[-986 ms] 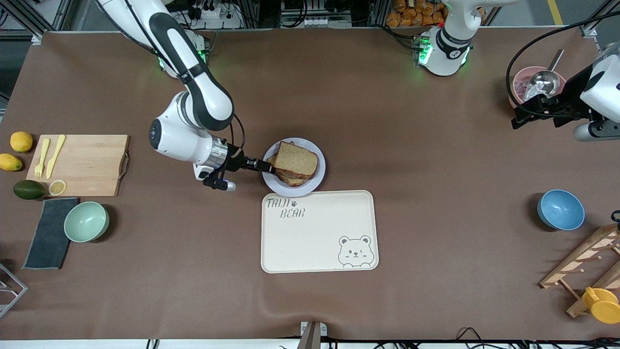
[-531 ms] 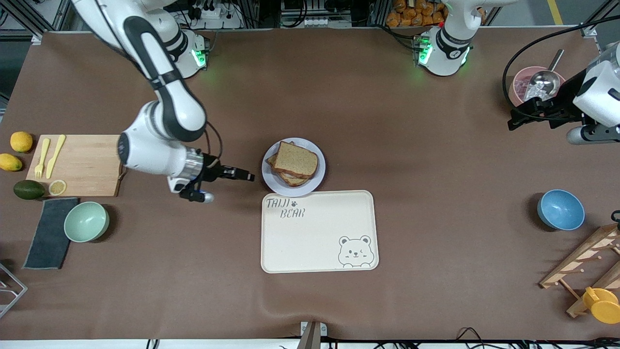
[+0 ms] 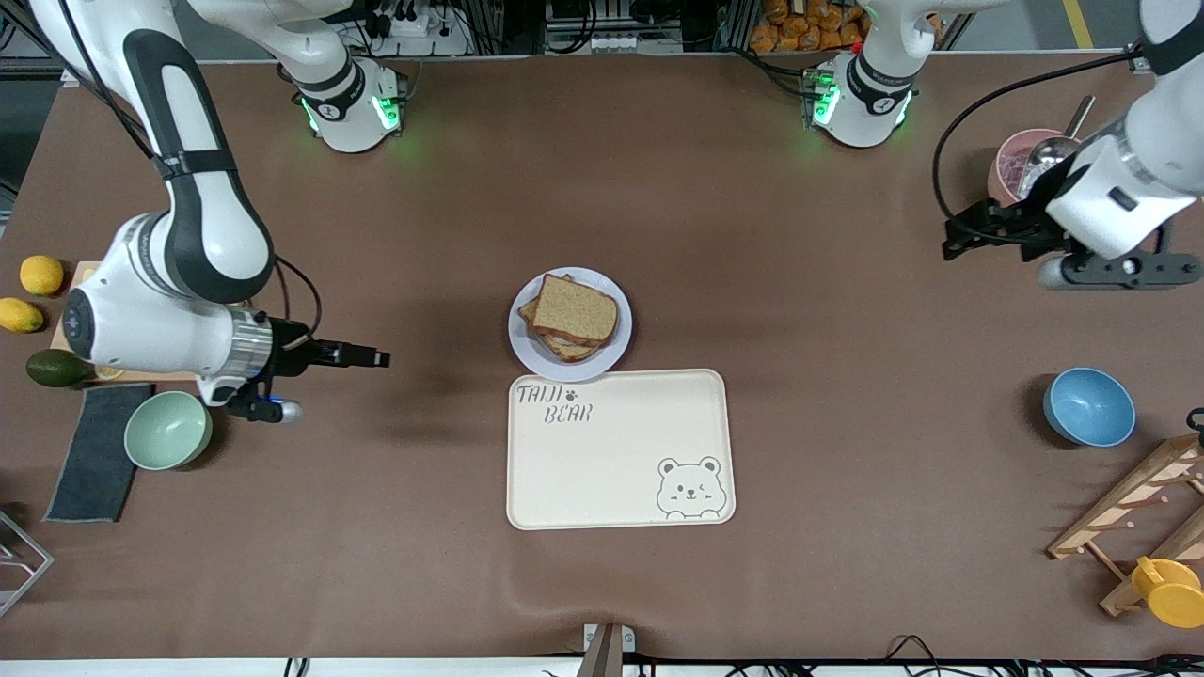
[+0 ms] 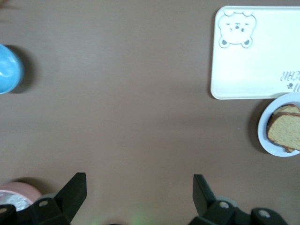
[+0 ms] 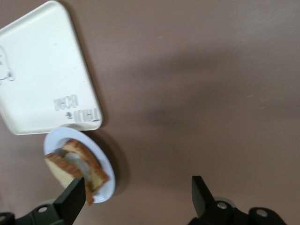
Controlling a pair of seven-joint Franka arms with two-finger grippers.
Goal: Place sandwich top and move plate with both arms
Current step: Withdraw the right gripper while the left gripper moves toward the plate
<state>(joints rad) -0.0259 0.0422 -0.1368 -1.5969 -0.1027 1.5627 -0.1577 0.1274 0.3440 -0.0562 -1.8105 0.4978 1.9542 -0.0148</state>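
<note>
The sandwich top (image 3: 576, 311), a light-brown bread slice, lies on the stacked sandwich on the plate (image 3: 541, 360), mid-table beside the tray. My right gripper (image 3: 376, 358) is open and empty over bare table, between the green bowl and the plate. My left gripper (image 3: 955, 240) is open and empty over the table near the pink bowl. The left wrist view shows its gripper (image 4: 139, 180), the plate (image 4: 263, 140) and the top slice (image 4: 285, 131). The right wrist view shows its gripper (image 5: 138, 185), the plate (image 5: 61, 138) and the sandwich (image 5: 79, 161).
The cream bear-print tray (image 3: 616, 451) touches the plate on its nearer side. A green bowl (image 3: 167, 430), dark cloth (image 3: 89, 461), avocado (image 3: 52, 369) and lemons lie at the right arm's end. A blue bowl (image 3: 1089, 406), pink bowl (image 3: 1011, 165) and wooden rack (image 3: 1129, 508) stand at the left arm's end.
My right gripper has drawn back from the sandwich toward the right arm's end of the table, leaving the top slice on the stack. My left gripper has shifted a little toward the table's middle.
</note>
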